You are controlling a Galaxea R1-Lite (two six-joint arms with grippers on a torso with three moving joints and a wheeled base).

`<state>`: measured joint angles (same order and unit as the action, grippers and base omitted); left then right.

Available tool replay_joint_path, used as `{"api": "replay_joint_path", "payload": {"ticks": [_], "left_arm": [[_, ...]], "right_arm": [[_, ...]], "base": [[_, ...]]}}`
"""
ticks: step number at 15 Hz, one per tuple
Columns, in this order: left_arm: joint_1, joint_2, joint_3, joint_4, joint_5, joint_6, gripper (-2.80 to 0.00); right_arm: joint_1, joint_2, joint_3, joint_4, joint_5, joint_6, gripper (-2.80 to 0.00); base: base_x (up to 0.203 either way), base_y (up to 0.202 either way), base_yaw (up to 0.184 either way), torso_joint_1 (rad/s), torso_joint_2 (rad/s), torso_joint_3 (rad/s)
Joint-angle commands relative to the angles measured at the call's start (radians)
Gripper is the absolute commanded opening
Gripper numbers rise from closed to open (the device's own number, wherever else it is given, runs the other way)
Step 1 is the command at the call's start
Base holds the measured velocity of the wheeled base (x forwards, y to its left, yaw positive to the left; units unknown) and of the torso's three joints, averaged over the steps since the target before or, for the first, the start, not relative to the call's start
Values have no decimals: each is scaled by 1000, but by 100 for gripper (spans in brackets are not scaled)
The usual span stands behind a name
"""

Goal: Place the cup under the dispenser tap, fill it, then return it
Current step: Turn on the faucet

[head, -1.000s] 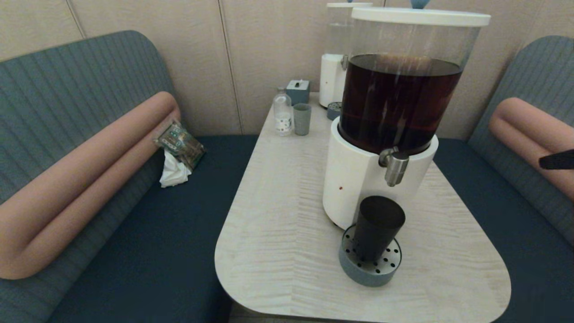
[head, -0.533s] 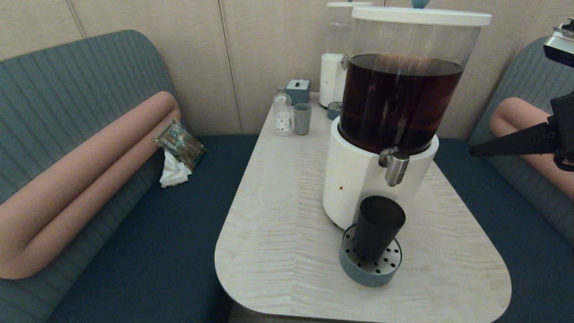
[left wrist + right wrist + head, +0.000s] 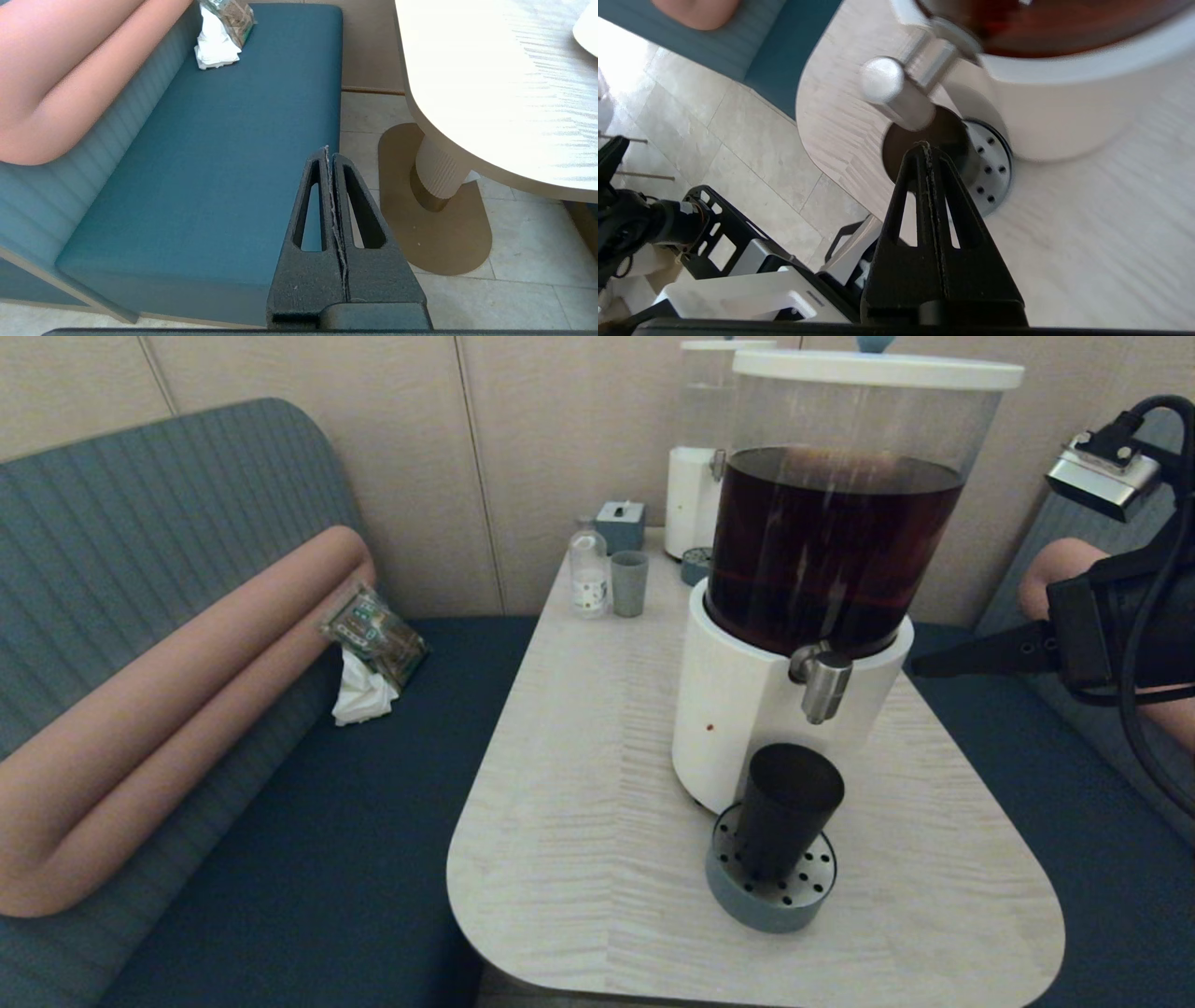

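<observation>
Matte black tapered cup on perforated drip tray, seemingly under steel tap; my right gripper closed, empty; left gripper closed.

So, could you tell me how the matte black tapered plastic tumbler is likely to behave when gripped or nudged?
The matte black tapered plastic tumbler is tall with a narrower base, so it probably tips easily. It looks thin and likely light. Its matte wall probably isn't slippery.

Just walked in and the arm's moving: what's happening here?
The black cup stands on the drip tray below the dark dispenser's steel tap, untouched. The right pincer, fingers shut, comes in from the right side at tap height, holding nothing. The left pincer sits parked, shut, over the bench seat.
</observation>
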<state>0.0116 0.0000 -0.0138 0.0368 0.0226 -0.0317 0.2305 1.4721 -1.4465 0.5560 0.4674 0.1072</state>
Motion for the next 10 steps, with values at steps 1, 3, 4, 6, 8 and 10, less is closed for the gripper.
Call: {"api": "replay_joint_path", "payload": {"ticks": [1,3,4,6,8,10], "left_arm": [[1,2,0,0,1,-1,-280],[1,2,0,0,0,-1,-280],[1,2,0,0,0,-1,-280],[1,2,0,0,0,-1,-280],[1,2,0,0,0,-1,-280],[1,2,0,0,0,-1,-280]], "right_arm": [[21,-17,27,-15,2,-25,-280],[27,-18,39,-25,2,-87,-280],[29,-18,43,-24,2,-105,-280],[32,-18,50,-25,-4,-107,-280],[32,-30,64,-25,-3,-120,-280],[31,-28,66,-25,-4,-152,-280]], "base": [[0,0,0,0,0,0],[0,0,0,0,0,0],[0,0,0,0,0,0],[0,0,0,0,0,0],[0,0,0,0,0,0],[0,0,0,0,0,0]]}}
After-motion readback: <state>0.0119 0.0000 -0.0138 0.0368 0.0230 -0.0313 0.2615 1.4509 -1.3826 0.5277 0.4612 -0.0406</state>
